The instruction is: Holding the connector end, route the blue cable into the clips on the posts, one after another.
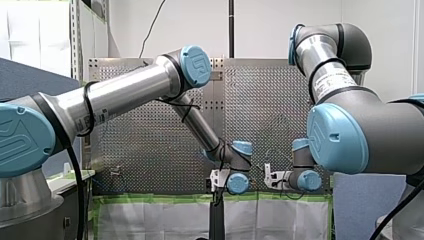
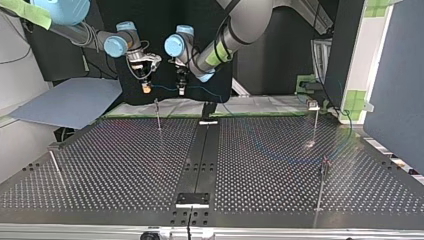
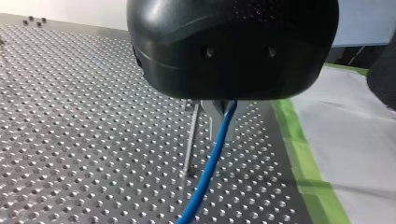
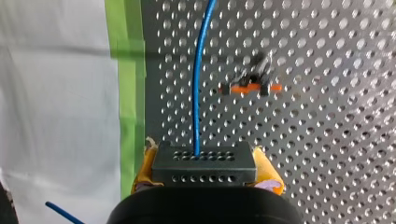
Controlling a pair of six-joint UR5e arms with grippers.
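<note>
Front view. Arms come in from both sides and meet low at the middle. Left claw (image 1: 218, 181) and right claw (image 1: 270, 176) hang near each other over the edge of the perforated counter (image 1: 150, 145). Green tape (image 1: 165, 198) runs along that edge, with a white sheet (image 1: 160, 217) beyond it. Cannot tell here how either claw's fingers stand.

Top view. Both claws hang above the counter's far edge, near each other but apart. Blue cable (image 2: 164, 88) crosses the short gap between them, then trails from the left claw toward the view's right. A thin post (image 2: 158, 114) stands just below the right claw. Other posts (image 2: 316, 120) stand well apart toward the view's right and left.

Left wrist view. Metal fingers of the left claw are closed on the blue cable. The cable leaves them and runs down over the counter, out of frame. A thin post stands beside the cable; whether they touch, cannot tell. Green tape and white sheet lie off to one side.

Right wrist view. Yellow pads (image 4: 266, 170) of the right claw clamp a black connector (image 4: 204, 158) from both sides. The cable leaves the connector's face and runs straight ahead over the counter. An orange clip (image 4: 250, 87) sits beside the cable, apart from it. The cable is not in the clip.
</note>
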